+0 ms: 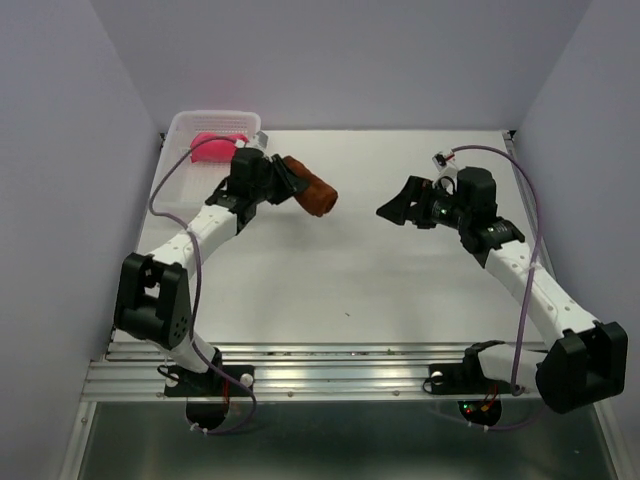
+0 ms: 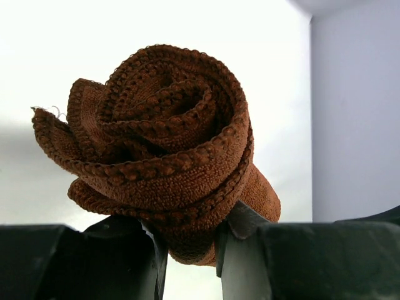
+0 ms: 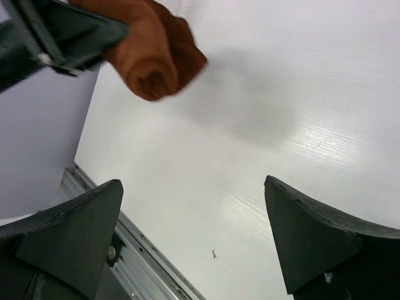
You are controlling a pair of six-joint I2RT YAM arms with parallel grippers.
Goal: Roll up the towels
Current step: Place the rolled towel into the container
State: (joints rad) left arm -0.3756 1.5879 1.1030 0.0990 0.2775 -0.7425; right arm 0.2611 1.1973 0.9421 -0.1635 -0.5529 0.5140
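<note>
the left gripper (image 1: 283, 180) clamps the rolled brown towel (image 1: 312, 190) and holds it above the table (image 1: 400, 290), near the white basket (image 1: 183, 126) where the pink towel (image 1: 215, 146) lies. the right gripper (image 1: 395, 208) stands well apart, jaws wide and empty.

Lit brightly and evenly from above in the overhead view, with only faint, soft shadows under the arms on the white table (image 1: 350, 270). Glints along the metal rail (image 1: 330, 365) at the near edge. Blows out to near-white behind the brown towel (image 2: 162, 156) in the left wrist view: sharp on the weave, dark and soft on the left fingers (image 2: 75, 262). Casts a blurred grey shadow on the table in the right wrist view — right fingers (image 3: 69, 237) slightly out of focus.
</note>
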